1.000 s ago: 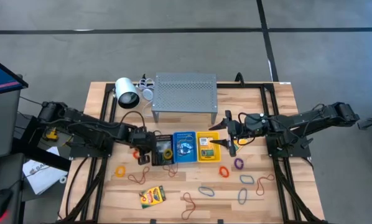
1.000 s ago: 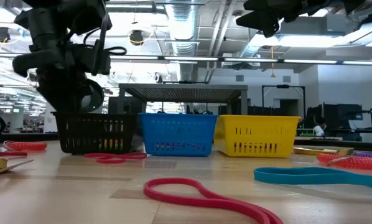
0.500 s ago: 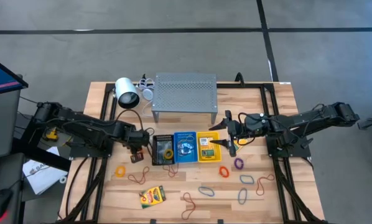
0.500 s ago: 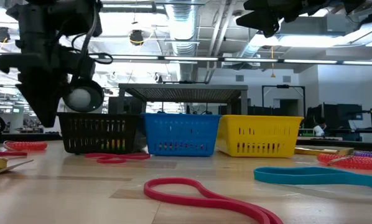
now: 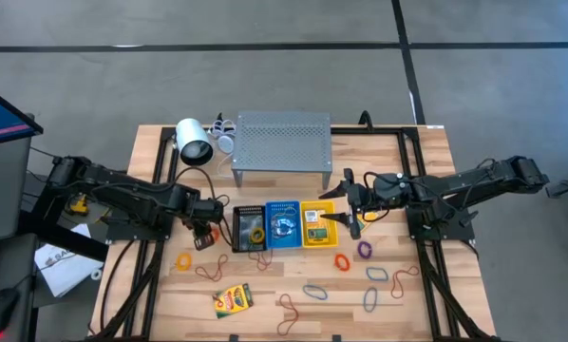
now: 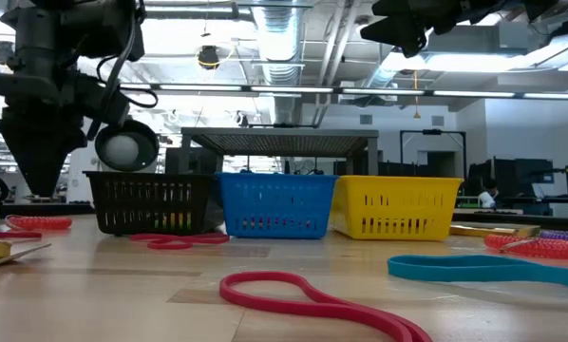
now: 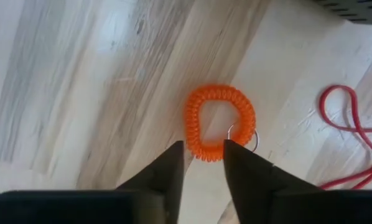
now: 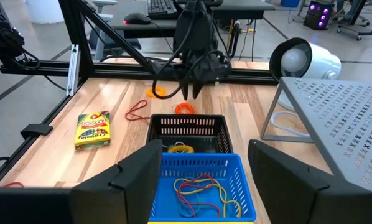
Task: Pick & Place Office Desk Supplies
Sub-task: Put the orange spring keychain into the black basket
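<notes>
My left gripper (image 5: 205, 237) points straight down just left of the black basket (image 5: 249, 228), fingers apart with nothing between them. Below it an orange coil loop (image 7: 220, 122) with a small metal ring lies flat on the table, just ahead of my fingertips (image 7: 173, 163). The right wrist view shows the same gripper (image 8: 192, 90) above the coil (image 8: 185, 107). My right gripper (image 5: 346, 214) waits open above the yellow basket (image 5: 317, 223). A crayon box (image 5: 232, 300) and loose rubber bands (image 5: 314, 291) lie toward the near edge.
A blue basket (image 5: 282, 224) with bands stands between the black and yellow ones. A red band (image 7: 344, 134) lies close to the coil. The grey perforated shelf (image 5: 282, 142) and a white cylinder (image 5: 194, 142) stand at the back. Another orange coil (image 5: 182, 259) lies near the left.
My left gripper has moved from just left of the black basket toward the table's left edge and has rolled a little about its downward line. It now stands over the orange coil beside the basket. My right arm has kept still.
</notes>
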